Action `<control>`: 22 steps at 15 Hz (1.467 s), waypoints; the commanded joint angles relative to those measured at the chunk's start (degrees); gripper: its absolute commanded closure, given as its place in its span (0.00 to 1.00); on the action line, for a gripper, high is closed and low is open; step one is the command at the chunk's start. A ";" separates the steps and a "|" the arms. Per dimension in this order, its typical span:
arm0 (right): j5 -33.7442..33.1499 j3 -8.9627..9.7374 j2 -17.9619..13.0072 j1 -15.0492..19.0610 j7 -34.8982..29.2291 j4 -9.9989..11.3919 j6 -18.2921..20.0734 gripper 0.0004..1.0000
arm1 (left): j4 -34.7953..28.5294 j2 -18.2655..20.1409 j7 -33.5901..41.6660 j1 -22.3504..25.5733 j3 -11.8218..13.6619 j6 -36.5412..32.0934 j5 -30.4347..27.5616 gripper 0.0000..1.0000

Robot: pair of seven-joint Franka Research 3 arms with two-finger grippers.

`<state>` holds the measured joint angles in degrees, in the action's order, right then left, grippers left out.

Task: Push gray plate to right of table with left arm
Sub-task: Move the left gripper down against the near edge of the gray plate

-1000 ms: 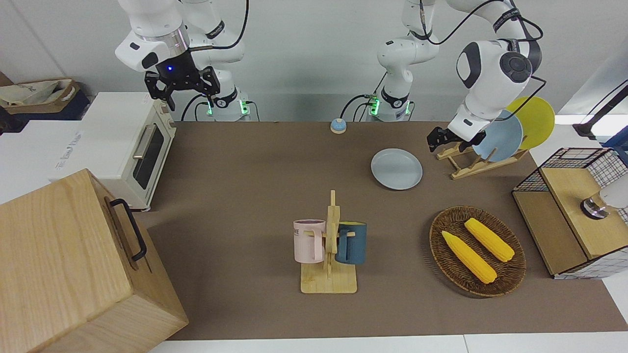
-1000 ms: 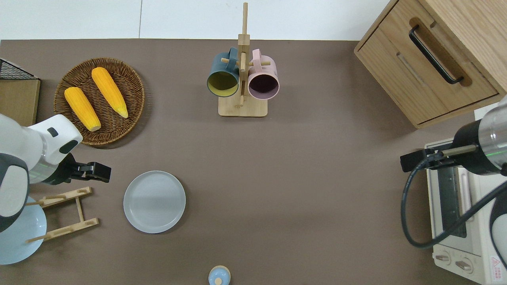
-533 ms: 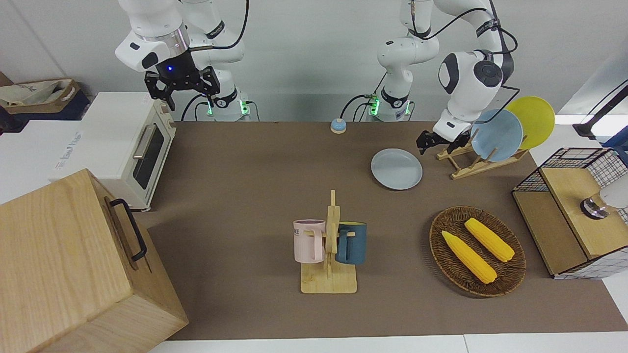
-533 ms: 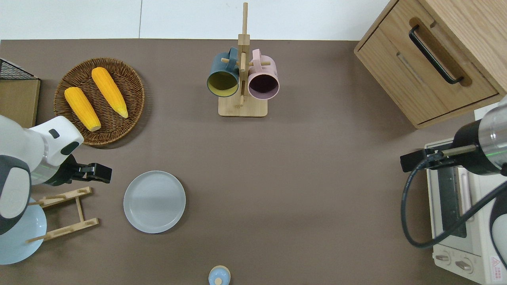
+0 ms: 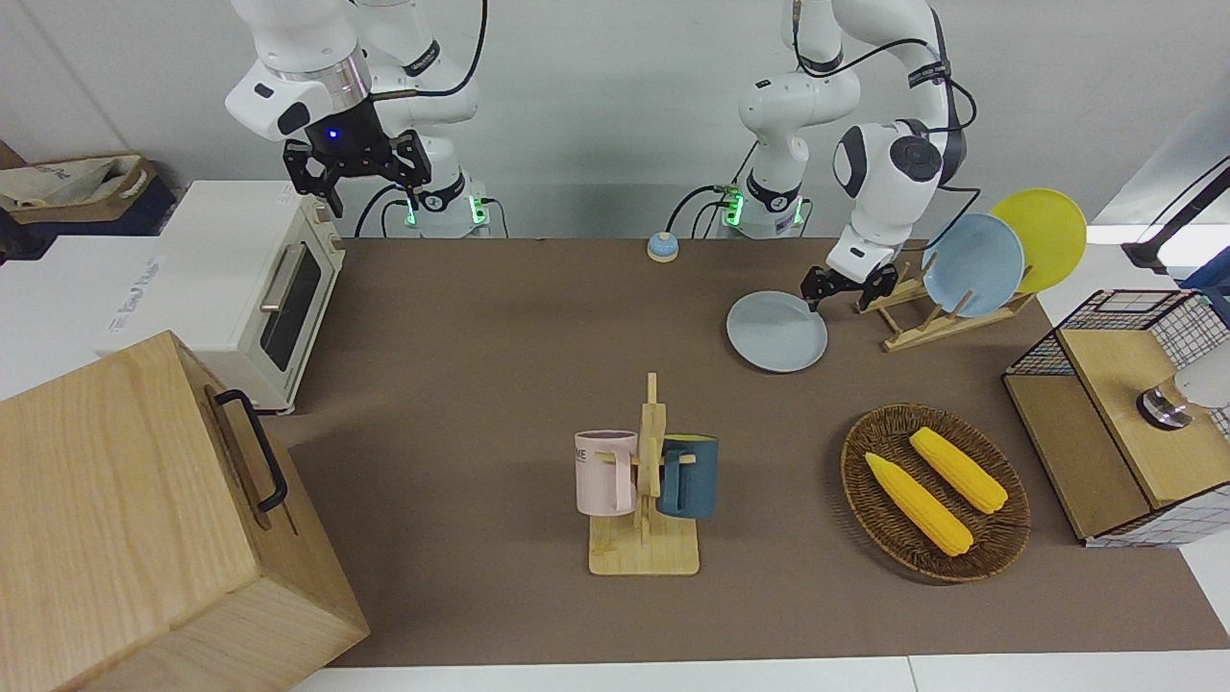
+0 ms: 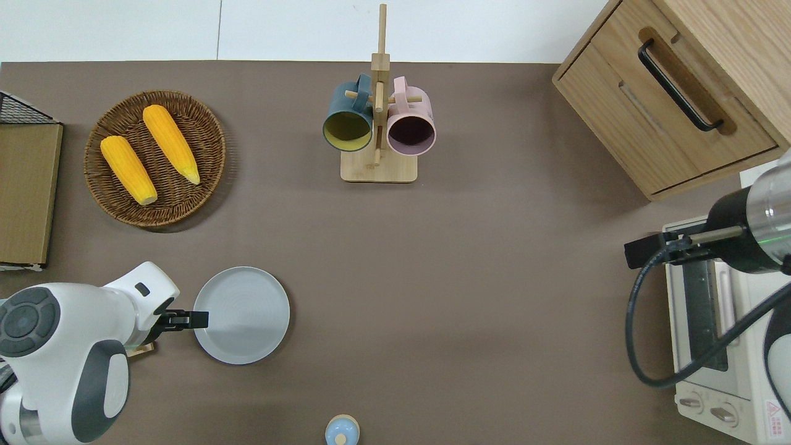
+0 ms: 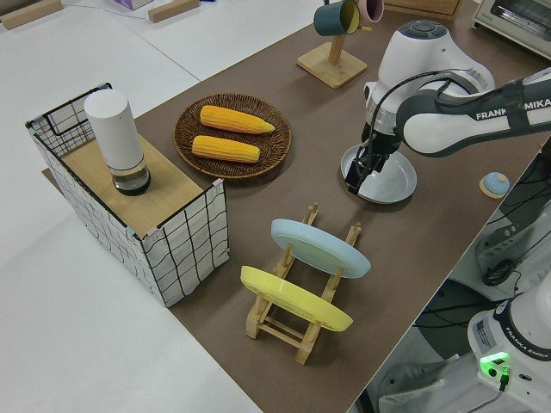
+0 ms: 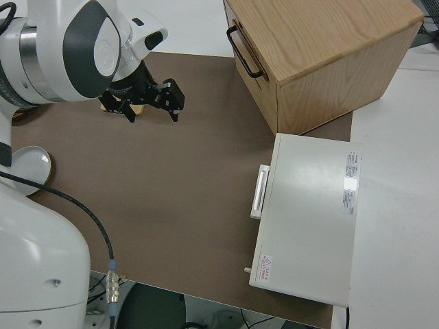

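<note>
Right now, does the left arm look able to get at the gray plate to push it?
Probably yes. The left gripper is already at the gray plate's rim on the left arm's end, nothing lies between them, and open table stretches toward the right arm's end.

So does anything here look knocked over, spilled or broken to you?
Nothing stands out. The gray plate lies flat on the table, with the left gripper at its rim. The two cups hang on their stand, and both corn cobs sit in the basket.
</note>
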<state>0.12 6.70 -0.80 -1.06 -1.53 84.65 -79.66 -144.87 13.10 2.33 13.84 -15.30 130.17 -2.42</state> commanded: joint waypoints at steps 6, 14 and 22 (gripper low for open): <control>0.59 0.77 -0.17 1.15 -0.14 -0.45 0.83 0.02 | -5.60 -1.23 -0.40 -1.19 0.00 9.48 -1.36 0.00; 0.59 0.86 -0.17 1.15 -0.05 -0.45 0.83 0.02 | -5.77 -4.32 -0.40 -1.10 0.00 12.03 -1.36 0.01; 0.59 0.86 -0.17 1.15 -0.05 -0.45 0.83 0.02 | -5.77 -4.67 -0.57 -1.10 0.00 11.94 -2.32 0.83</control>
<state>0.12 6.70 -0.80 -1.06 -1.53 84.65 -79.66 -149.70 8.36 2.31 13.67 -15.69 140.72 -3.18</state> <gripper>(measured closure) 0.013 0.339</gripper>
